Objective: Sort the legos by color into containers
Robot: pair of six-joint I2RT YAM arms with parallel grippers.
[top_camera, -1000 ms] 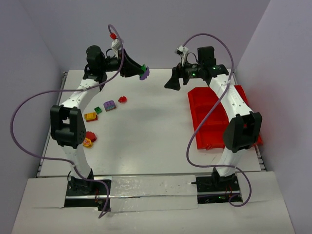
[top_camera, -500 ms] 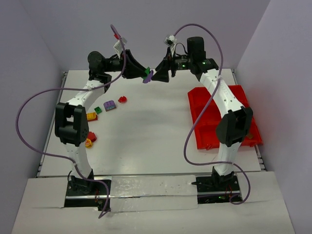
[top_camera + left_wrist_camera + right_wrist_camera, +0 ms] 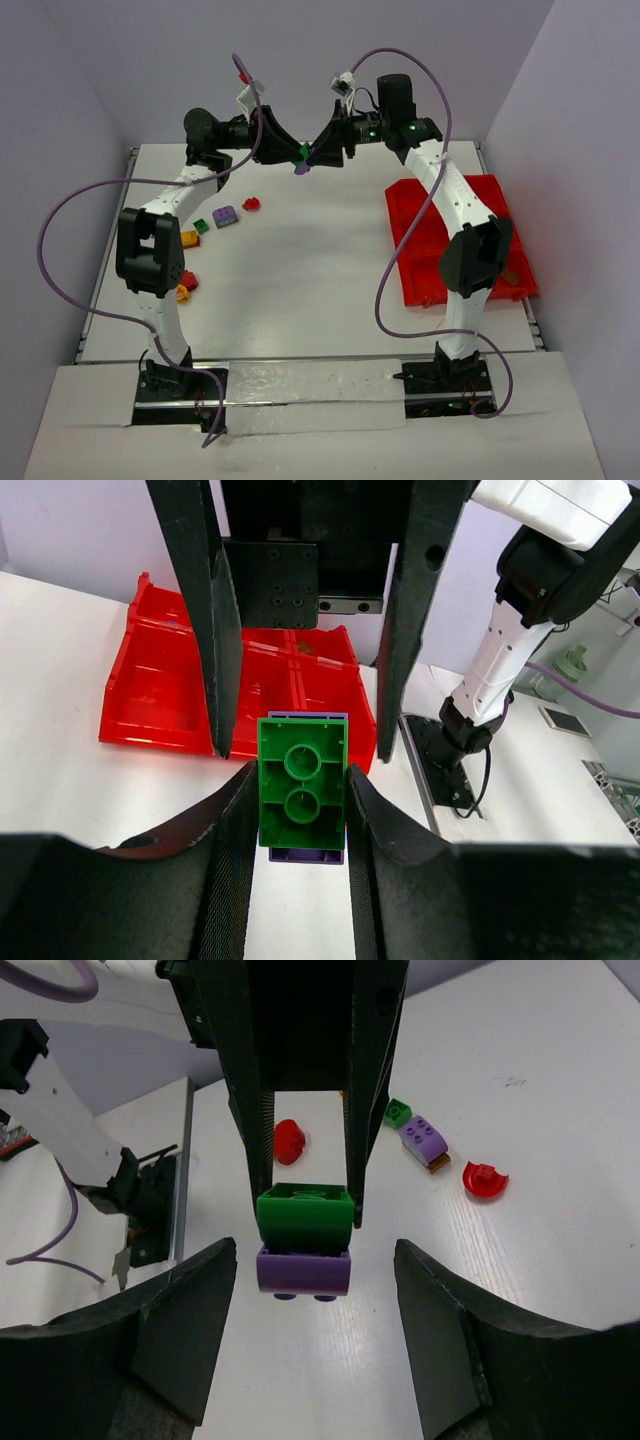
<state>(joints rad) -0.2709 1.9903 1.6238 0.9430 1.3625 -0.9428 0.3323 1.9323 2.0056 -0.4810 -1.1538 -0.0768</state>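
Above the white surface (image 3: 300,270), the left jaws grip a green-on-purple lego stack (image 3: 302,785) while the right jaws stand open either side, not touching.

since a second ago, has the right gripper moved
Yes. The right gripper has swung left, away from the red tray, and faces the brick stack in the left gripper.

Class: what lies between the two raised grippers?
A green brick joined to a purple brick, pinched by the left gripper; the right wrist view shows it.
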